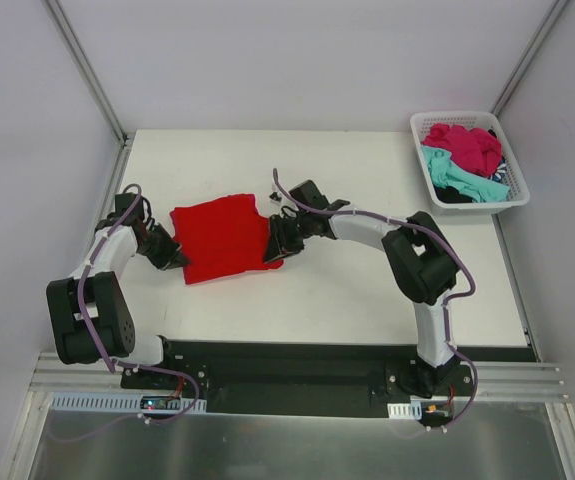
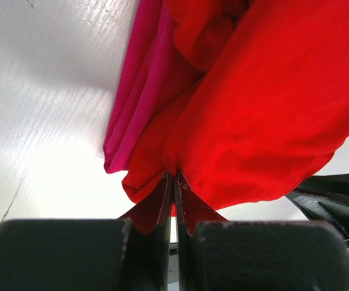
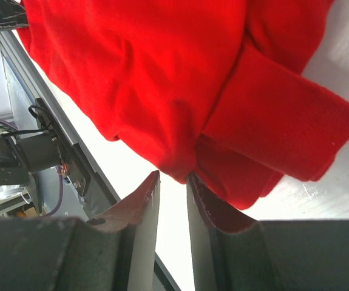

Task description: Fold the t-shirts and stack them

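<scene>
A large bright red t-shirt [image 1: 222,238] lies folded on the white table, left of centre. My left gripper [image 1: 174,255] is at its lower left edge, jaws shut on a pinch of the red cloth [image 2: 174,176]. A magenta-pink t-shirt [image 2: 141,91] shows beside the red one in the left wrist view. My right gripper [image 1: 275,240] is at the shirt's right edge. Its jaws stand a little apart at the edge of the red cloth [image 3: 186,170], not yet closed on it. Magenta [image 1: 464,145], teal [image 1: 457,178] and dark t-shirts lie in the basket.
The white lattice basket [image 1: 515,190] stands at the table's far right corner. Grey walls enclose the table on three sides.
</scene>
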You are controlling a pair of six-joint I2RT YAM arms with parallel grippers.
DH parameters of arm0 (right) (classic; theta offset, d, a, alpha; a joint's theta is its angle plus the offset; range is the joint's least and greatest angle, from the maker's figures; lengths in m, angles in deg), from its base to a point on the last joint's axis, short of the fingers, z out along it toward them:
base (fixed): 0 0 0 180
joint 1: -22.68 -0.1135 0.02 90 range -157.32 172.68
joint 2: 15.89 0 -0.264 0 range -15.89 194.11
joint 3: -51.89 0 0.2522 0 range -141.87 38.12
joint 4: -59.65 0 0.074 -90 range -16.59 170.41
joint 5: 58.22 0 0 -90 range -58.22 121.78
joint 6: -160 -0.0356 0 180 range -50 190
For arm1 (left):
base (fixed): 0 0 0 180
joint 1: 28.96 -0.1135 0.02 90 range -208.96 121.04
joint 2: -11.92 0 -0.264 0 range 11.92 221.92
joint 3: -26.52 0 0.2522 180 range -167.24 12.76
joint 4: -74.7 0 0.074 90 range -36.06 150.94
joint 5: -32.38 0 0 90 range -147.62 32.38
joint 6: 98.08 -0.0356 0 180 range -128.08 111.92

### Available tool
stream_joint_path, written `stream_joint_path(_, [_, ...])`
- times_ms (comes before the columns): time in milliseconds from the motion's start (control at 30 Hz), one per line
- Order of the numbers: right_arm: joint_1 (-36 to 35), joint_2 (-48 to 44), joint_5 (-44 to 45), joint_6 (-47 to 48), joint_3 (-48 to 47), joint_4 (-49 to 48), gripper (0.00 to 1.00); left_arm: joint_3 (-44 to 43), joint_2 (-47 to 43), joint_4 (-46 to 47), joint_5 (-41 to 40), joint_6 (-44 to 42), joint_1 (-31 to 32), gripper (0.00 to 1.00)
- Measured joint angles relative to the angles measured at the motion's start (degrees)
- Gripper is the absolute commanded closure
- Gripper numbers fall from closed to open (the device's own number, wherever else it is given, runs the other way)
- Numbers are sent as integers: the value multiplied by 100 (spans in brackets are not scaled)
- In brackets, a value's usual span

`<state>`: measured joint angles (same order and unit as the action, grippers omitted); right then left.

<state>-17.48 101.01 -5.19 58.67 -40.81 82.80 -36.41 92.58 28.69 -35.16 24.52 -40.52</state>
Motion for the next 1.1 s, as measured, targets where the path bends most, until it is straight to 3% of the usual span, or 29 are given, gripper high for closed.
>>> stream_joint_path(467, [-238, 306, -59, -232, -245, -216, 74, -76, 2, -68, 0, -4, 0, 100])
stream_joint_path(567, [-234, 306, -63, -240, -138, -315, 80, -87, 2, -85, 0, -4, 0, 100])
stream_joint_path(667, [-234, 306, -63, -229, -68, -323, 98, -90, 7, -103, 0, -2, 0, 100])
stream_joint_path(1100, [-50, 306, -57, 278, -103, 140, 99, -116, 13, -125, 4, -7, 0, 100])
